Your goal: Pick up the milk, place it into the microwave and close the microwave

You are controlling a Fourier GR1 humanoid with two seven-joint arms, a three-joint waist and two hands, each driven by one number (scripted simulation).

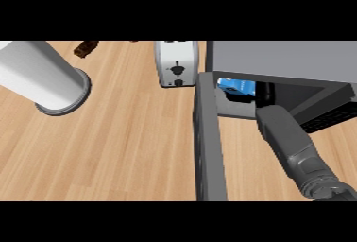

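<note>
Only a blue corner of the milk peeks out under the microwave roof. The right hand is just a dark blob beside it, so can't tell its grip. The white roll and the toaster get clipped by the top edge.

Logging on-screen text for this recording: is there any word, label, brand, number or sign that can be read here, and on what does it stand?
No text can be read in the head view.
Blue milk carton inside the open microwave: pale patches on its face, too blurred to read.
Toaster: a dark knob on its front, no legible marks.
</note>
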